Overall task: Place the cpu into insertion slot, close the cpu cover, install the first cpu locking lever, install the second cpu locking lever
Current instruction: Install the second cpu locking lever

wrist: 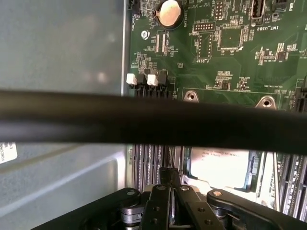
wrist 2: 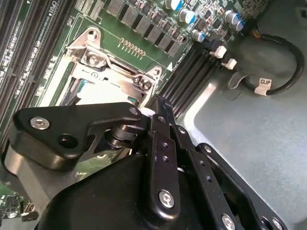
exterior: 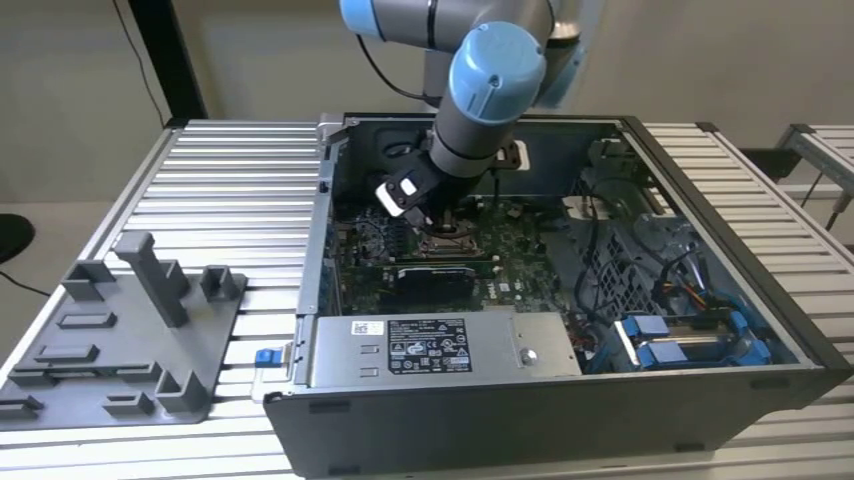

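An open dark grey metal computer case [exterior: 561, 400] is seen in the exterior view on a ribbed metal counter [exterior: 227, 190]. Inside are held a green circuit board [exterior: 400, 270], a white-labelled grey metal box [exterior: 441, 345] along the near wall, and blue-tabbed drive bays [exterior: 667, 340] w/ loose cables toward the exterior view's right.

The black gripper [exterior: 430, 222] is lowered into the case, directly over the insertion slot [wrist 2: 103, 72], a square socket w/ a silver metal rim edged by green board. The small flat square cpu [wrist: 218, 167], pale silvery-grey on top, is seen in the first wrist view seated in the socket just beyond the gripper [wrist: 168, 191]. In the second wrist view the thin silver metal cpu cover [wrist 2: 115, 79] lies beside the gripper [wrist 2: 156, 108], partly over the socket; whether it is fully down can't be told.

The fingers appear drawn together w/ nothing visibly held betw. them.

A thick black bar [wrist: 153, 122], blurred, crosses the first wrist view and hides the socket's far part. Gripper linkage hides the socket's near side in both wrist views. The locking levers can't be made out.

Long black memory slots [wrist 2: 184, 79] run just beside the socket. A black cable [wrist 2: 283, 72] loops over the bare case floor. A grey plastic fixture tray [exterior: 120, 340] sits on the counter, well apart from the gripper.
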{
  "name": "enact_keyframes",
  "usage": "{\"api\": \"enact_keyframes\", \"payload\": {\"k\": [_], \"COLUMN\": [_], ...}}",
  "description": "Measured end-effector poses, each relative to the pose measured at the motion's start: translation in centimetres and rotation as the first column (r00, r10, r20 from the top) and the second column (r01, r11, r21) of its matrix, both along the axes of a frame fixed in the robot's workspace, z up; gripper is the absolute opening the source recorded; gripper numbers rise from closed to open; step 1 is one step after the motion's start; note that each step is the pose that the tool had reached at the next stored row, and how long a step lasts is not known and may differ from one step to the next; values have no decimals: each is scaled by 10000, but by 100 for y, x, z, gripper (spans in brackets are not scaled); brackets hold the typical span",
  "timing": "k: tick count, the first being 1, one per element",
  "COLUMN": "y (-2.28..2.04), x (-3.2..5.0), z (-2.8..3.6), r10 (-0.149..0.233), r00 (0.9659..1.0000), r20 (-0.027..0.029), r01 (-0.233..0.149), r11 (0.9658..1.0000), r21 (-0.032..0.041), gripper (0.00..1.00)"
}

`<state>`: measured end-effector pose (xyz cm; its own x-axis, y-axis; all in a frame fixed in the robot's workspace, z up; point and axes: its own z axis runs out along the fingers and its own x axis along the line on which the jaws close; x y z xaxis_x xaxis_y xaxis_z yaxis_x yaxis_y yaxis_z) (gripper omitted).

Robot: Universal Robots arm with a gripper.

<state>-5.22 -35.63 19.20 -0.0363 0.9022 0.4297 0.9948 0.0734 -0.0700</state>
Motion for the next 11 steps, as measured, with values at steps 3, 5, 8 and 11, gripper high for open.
{"api": "enact_keyframes", "payload": {"k": [3,5,8,11], "y": [0,0,0,0], "x": [25,41,64,88], "z": [-10,-18,-27,-37], "r10": [0,0,0,0], "r00": [10000,10000,10000,10000], "r20": [0,1,0,0], "r01": [0,0,0,0], "r11": [10000,10000,10000,10000], "r21": [-5,-8,-18,-25], "gripper": [0,0,0,0]}}
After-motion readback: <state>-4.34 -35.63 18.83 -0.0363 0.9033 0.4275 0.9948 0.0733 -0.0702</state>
